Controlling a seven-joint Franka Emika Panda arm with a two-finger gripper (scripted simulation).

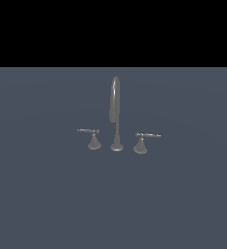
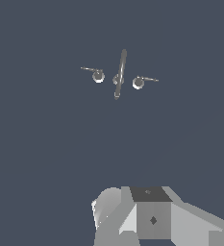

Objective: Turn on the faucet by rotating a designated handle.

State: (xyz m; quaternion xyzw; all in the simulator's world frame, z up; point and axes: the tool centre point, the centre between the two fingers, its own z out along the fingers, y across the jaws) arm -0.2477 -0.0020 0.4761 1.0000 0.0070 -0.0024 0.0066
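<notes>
Right now the faucet (image 1: 116,116) stands alone in the middle of a flat blue-grey surface (image 1: 37,204), its tall thin spout (image 1: 115,97) rising between two low levers. The handle (image 1: 92,137) that looks slightly the smaller sits on the exterior view's left, its rod pointing out to that side; its twin lever (image 1: 143,141) sits on the exterior view's right, rod pointing the other way.

No arm shows in the exterior view. In the wrist view only the pale body of the gripper (image 2: 149,216) fills the lower edge, well apart from the faucet; the fingertips are out of frame, so I cannot tell how far it is open, and nothing shows in its hold.

The main risk, as I judge it, is picking the wrong lever, since the two are near copies. The rod is also thin, so a slightly off approach could slip past it or knock the spout, which stands just beside both levers.

The surface is plain and unmarked, running far back to a black band; no walls show.
</notes>
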